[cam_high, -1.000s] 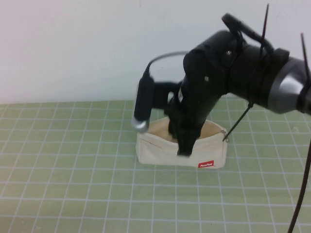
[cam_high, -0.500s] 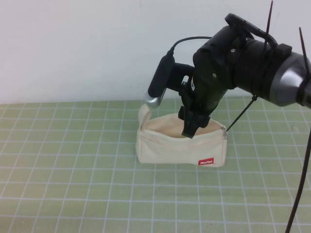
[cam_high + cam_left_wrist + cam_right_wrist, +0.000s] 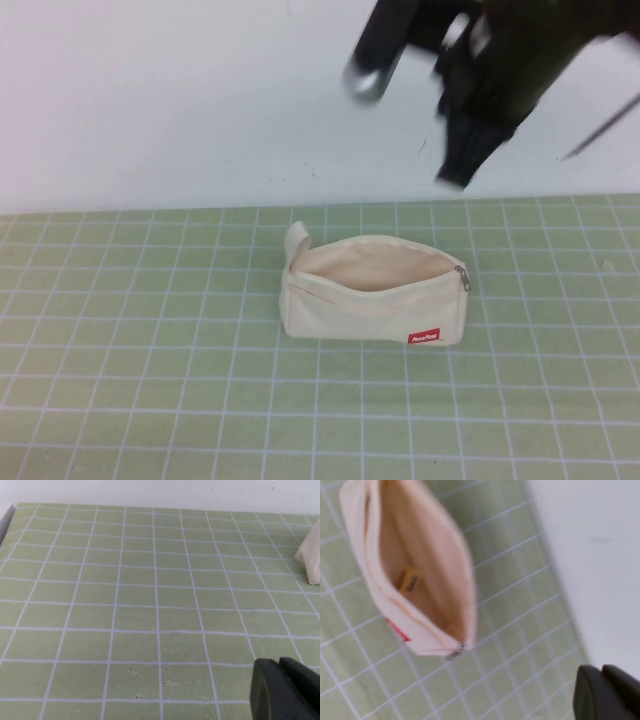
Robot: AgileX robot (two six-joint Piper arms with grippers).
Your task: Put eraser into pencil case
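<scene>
The cream pencil case stands unzipped on the green grid mat, with its red tag at the front and its loop at the left end. In the right wrist view the eraser, a small tan block, lies inside the open pencil case. My right gripper hangs high above the case's right end, shut and empty; its tips also show in the right wrist view. My left gripper is shut and empty over bare mat, with one end of the case far off at the picture's edge.
The green grid mat covers the table up to a white wall behind the case. The right arm's dark body and cable fill the top right of the high view.
My right gripper has risen out of the pencil case's opening and moved up and to the right, well clear of it. The case stays where it was.
</scene>
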